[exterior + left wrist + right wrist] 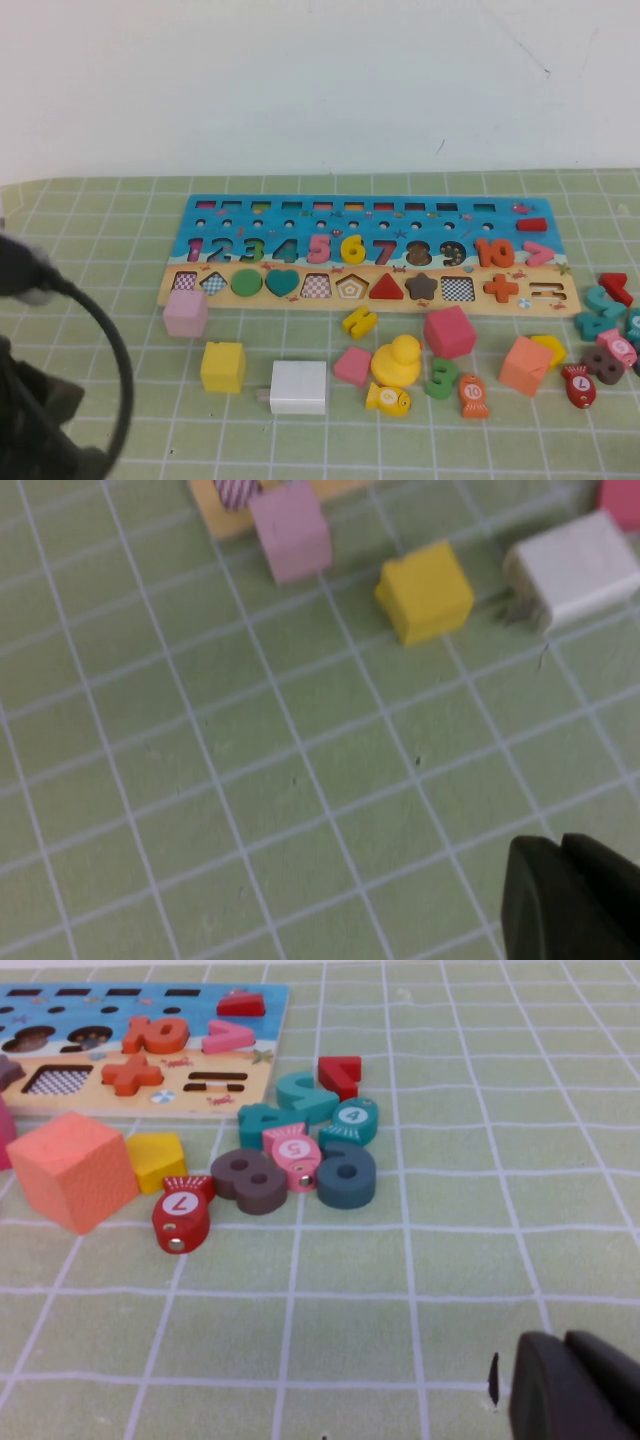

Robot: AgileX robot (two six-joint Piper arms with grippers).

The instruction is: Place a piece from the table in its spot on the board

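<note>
Down at the near edge of the table, the left gripper (565, 900) hangs over bare green mat with its two dark fingers pressed together and nothing between them, the yellow cube (425, 592) and a white block (575, 568) lying just beyond it. The right gripper (565, 1385) sits low over the mat on the other side, likewise closed and empty, looking toward an orange cube (72, 1168) and a huddle of small loose numerals and fish. Further out, a scatter of blocks runs along the front of the board (300, 204), among them a chunky yellow zigzag piece (359, 321) that almost touches its tan strip. On the board's blue part, the piece (352, 248), the yellow 6, is already lying in its recess, between the pink 5 and the red 7, roughly at the middle of the row. It lies beyond both grippers, away from the robot, and I would not call either arm clearly the nearer. It reads upright from the robot's side, loop toward the robot, its long axis running across the board's short width. To my eye the placing looks finished and nothing is left to grasp.
</note>
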